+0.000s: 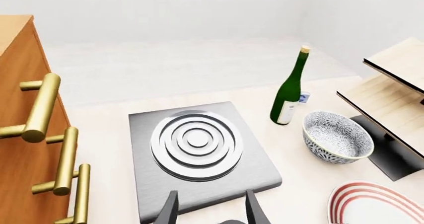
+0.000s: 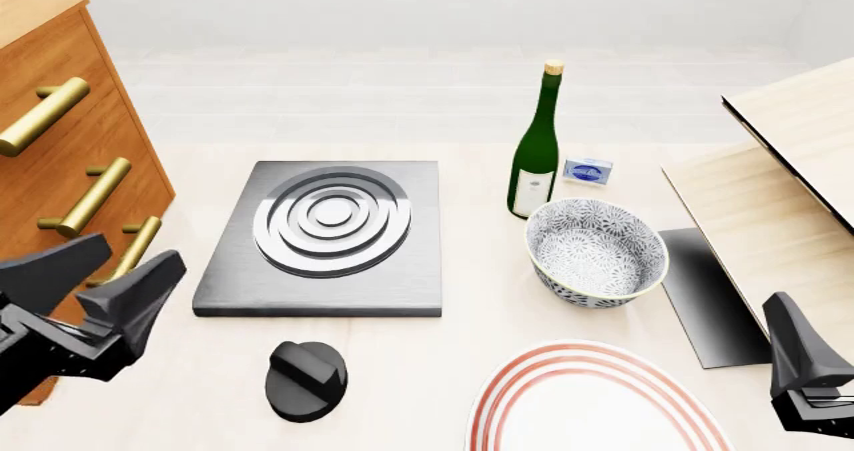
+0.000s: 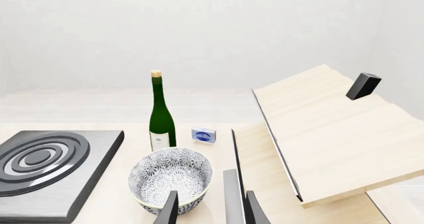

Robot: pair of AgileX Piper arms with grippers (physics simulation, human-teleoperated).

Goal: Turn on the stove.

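The stove [image 2: 320,236] is a flat dark grey slab with concentric silver rings, in the middle left of the table. It also shows in the left wrist view [image 1: 198,144] and the right wrist view [image 3: 46,162]. Its black ridged knob [image 2: 306,379] lies apart on the table, just in front of the slab. My left gripper [image 2: 100,289] is open and empty, left of the knob and in front of the drawers; in its wrist view [image 1: 210,209] the fingers point at the slab's near edge. My right gripper [image 2: 798,356] is open and empty at the front right, and it also shows in its wrist view [image 3: 210,209].
A wooden drawer cabinet [image 2: 54,121] with brass handles stands at the left. A green bottle [image 2: 535,151], a patterned bowl [image 2: 595,251], a small blue box [image 2: 587,171] and a red-ringed plate [image 2: 601,401] lie right of the stove. A wooden shelf [image 2: 787,171] and a dark flat rectangle [image 2: 707,291] are at the right.
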